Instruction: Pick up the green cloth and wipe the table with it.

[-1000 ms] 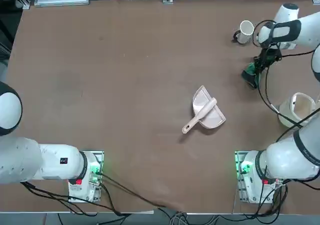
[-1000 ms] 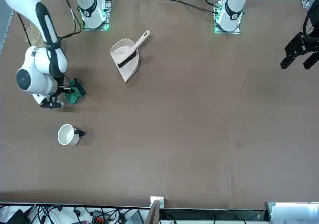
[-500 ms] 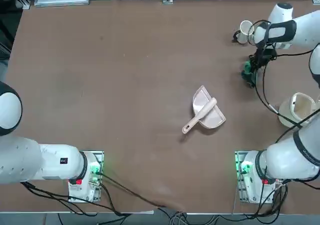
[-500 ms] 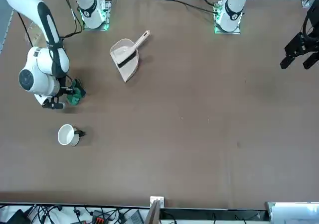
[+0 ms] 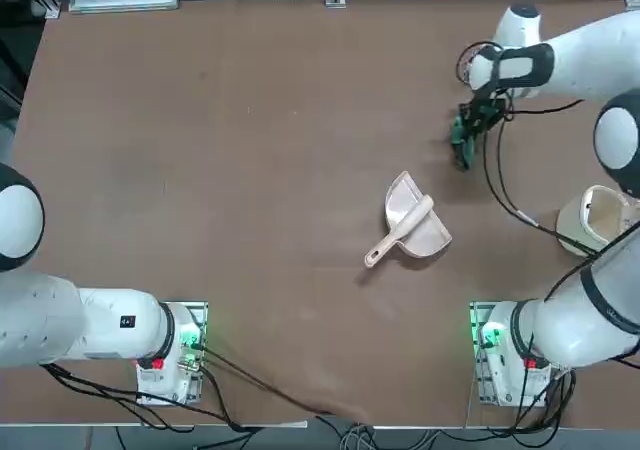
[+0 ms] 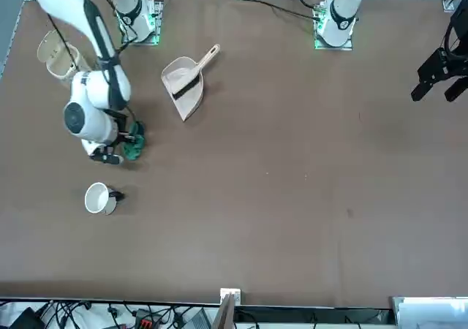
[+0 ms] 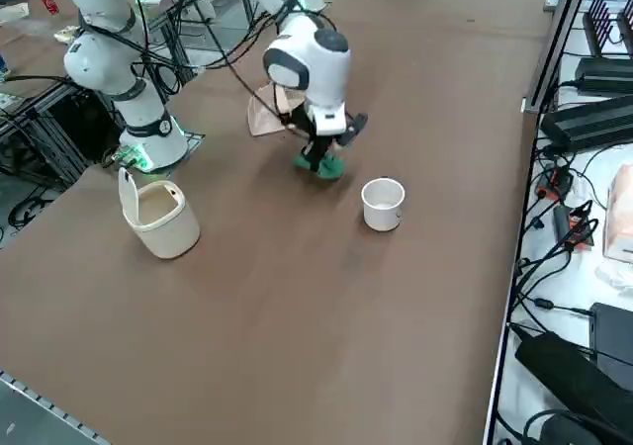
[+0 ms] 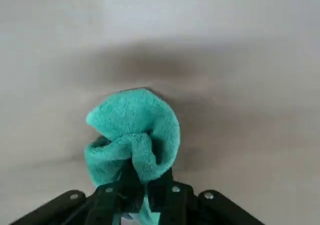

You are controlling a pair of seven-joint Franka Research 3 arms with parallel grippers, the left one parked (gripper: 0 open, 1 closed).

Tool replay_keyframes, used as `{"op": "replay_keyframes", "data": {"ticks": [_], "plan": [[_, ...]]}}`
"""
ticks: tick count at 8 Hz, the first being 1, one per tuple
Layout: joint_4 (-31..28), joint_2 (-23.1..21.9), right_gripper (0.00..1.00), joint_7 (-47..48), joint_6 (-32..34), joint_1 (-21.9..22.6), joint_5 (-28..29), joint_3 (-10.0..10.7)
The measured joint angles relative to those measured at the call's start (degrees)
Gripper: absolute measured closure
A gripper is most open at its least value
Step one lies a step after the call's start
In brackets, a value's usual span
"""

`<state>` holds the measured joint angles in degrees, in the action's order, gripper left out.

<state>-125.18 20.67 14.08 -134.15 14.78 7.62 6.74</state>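
Clamped on a bunched green terry cloth (image 8: 132, 135), the right gripper (image 8: 135, 187) presses the cloth down onto the flat matte brown surface (image 5: 230, 170), near its far right part. A small white cup (image 6: 99, 198) stands near, farther from the robot's bases. A beige plastic dustpan with a brush (image 5: 412, 225) lies nearer mid-surface, and a cream handled bucket (image 7: 158, 218) sits by the right arm's base.
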Motion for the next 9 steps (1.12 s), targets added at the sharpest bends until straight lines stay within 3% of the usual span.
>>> {"op": "replay_keyframes", "data": {"ticks": [2,5,9], "plan": [[0.8,0.4,0.93,4.8,-0.3,4.6,4.7,0.0],[4.7,0.9,0.93,12.3,0.0,9.6,6.3,0.0],[17.1,0.2,0.93,14.7,11.5,11.0,6.2,0.0]]}}
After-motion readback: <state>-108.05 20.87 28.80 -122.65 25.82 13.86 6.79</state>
